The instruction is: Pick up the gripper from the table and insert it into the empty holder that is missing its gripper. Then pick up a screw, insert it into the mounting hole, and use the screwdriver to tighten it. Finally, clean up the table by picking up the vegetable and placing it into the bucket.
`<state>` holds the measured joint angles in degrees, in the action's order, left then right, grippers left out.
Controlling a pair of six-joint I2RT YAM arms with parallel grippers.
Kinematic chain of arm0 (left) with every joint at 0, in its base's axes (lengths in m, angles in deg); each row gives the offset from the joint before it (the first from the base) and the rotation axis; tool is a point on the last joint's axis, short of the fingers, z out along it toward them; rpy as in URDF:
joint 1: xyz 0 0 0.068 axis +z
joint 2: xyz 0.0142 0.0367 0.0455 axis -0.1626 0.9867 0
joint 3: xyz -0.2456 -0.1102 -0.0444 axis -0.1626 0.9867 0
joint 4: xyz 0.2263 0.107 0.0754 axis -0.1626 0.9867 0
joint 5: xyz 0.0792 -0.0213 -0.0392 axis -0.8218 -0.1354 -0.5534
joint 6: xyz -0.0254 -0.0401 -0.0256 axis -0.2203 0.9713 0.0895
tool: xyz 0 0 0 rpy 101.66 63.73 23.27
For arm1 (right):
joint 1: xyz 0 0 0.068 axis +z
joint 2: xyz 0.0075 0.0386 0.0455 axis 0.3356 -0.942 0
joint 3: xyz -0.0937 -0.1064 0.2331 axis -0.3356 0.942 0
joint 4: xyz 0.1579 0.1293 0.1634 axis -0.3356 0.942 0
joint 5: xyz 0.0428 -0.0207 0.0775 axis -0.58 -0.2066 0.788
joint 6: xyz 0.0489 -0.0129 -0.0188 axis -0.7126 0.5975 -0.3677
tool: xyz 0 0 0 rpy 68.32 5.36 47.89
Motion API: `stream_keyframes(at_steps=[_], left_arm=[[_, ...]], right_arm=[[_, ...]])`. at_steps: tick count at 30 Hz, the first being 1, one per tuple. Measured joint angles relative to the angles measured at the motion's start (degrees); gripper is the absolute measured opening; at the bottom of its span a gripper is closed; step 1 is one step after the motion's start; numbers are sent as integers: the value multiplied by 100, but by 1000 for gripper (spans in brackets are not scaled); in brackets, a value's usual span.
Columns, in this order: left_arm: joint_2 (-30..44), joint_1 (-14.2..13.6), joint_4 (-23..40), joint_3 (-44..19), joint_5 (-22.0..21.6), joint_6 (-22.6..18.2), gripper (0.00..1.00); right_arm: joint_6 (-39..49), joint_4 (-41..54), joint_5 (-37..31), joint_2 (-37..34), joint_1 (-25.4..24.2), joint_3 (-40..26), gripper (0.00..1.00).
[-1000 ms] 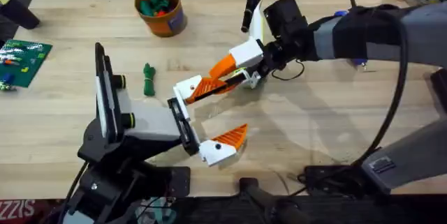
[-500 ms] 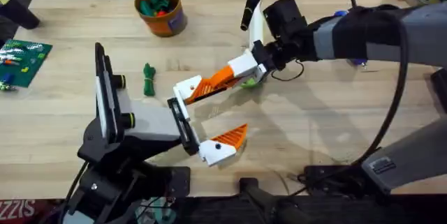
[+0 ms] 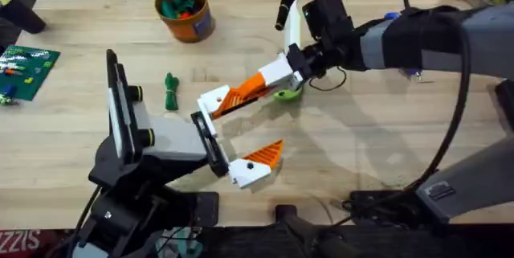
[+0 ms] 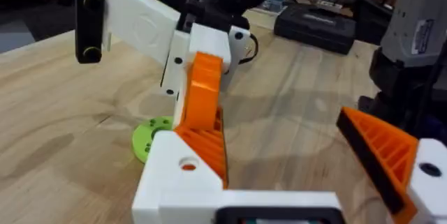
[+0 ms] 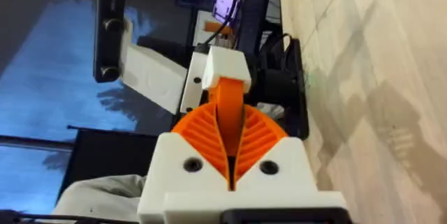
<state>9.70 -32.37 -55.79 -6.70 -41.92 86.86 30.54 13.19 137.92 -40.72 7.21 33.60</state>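
My right gripper (image 3: 271,78) is shut on the gripper (image 3: 247,89), an orange ribbed wedge. The wedge's narrow end is at the empty holder (image 3: 214,100), the white bracket on my left arm's far jaw. From the left wrist, the orange gripper (image 4: 203,102) runs down into the holder (image 4: 183,182), and orange shows in the mounting hole (image 4: 188,163). My left gripper (image 3: 241,133) is open, and its near jaw carries its own orange finger (image 3: 266,157). The right wrist view shows my right gripper (image 5: 229,147) clamping the wedge (image 5: 229,109). The dark green vegetable (image 3: 170,92) lies left of my left gripper. The bucket (image 3: 184,13) stands at the far side.
A lime-green disc (image 3: 287,92) lies on the table just under my right gripper. A green circuit board (image 3: 26,70) sits at the left edge, with a black object (image 3: 22,14) beyond it. The bucket holds green toys.
My right gripper has shifted slightly toward the near side, bringing the orange wedge in line with the white bracket. The lime-green disc now shows more. The left arm has barely moved.
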Motion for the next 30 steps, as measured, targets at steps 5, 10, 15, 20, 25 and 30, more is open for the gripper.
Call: stream_keyframes(at_steps=[5, 10, 15, 20, 25, 30], left_arm=[[0, 49, -8, 0, -199, -2, 994], [2, 76, -4, 0, -334, 67, 994], [2, 78, -4, 0, -390, 132, 994], [12, 78, 0, -2, -400, 214, 994], [18, 78, 2, -2, -336, 217, 994], [28, 85, 5, -2, -438, 256, 994]], right_arm=[[-607, -728, -219, 0, 85, 7, 18], [-1012, -919, -431, 3, 152, 7, 18], [-1273, -893, -605, 80, 177, 7, 18], [-1426, -739, -729, 134, 189, 10, 18], [-1619, -965, -1281, 619, 240, 363, 17], [-1836, -1329, -1592, 708, 346, 466, 17]])
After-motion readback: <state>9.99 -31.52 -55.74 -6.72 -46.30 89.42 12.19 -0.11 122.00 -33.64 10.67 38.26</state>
